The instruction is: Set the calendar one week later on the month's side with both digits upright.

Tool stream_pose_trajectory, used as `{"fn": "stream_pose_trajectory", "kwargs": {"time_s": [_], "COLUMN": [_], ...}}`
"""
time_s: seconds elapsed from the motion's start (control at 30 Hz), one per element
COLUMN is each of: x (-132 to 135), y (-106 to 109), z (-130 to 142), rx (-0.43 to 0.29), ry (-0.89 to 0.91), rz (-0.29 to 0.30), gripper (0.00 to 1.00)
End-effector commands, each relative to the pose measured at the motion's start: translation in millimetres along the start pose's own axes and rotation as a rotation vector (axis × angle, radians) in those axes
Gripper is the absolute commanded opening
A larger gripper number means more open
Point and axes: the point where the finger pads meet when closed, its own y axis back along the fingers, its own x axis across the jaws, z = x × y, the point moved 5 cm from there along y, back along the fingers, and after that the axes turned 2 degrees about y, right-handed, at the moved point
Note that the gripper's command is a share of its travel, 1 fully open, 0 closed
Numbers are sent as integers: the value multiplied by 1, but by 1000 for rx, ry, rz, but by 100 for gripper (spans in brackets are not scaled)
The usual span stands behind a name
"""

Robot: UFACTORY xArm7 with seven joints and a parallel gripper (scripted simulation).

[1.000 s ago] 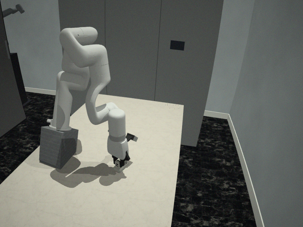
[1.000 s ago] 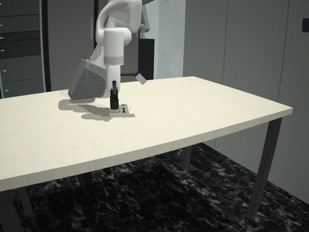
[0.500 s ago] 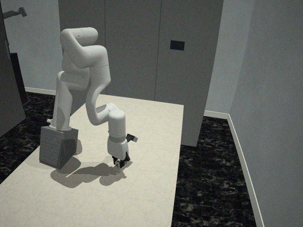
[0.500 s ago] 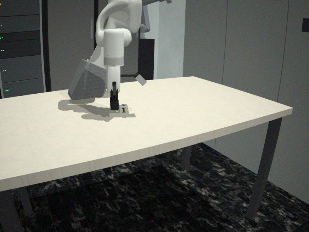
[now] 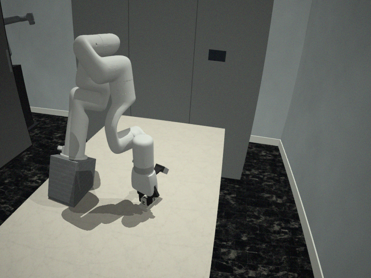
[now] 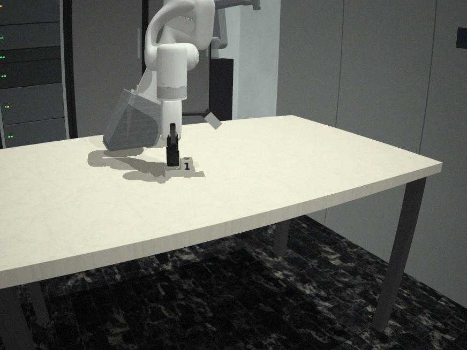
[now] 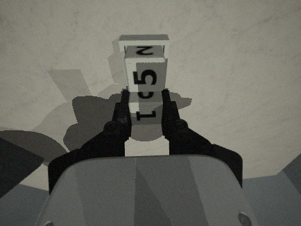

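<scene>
Gray cabinet doors (image 5: 161,65) (image 6: 351,86) are rising behind a pale table's far end, a dark rectangular panel (image 5: 217,55) (image 6: 461,38) marking one door. Green and orange lights are glowing on an equipment rack (image 6: 66,75) (its lower part is hiding behind the tabletop), while black patterned flooring (image 5: 260,209) (image 6: 188,301) is spreading below.
</scene>
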Motion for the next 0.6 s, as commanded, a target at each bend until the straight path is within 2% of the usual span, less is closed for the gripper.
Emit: {"fn": "stream_pose_trajectory", "kwargs": {"time_s": [0.0, 0.57], "x": [1, 1], "y": [1, -3], "z": [0, 0], "rx": [-1, -1], "ry": [0, 0], "rz": [3, 3], "gripper": [29, 29]}}
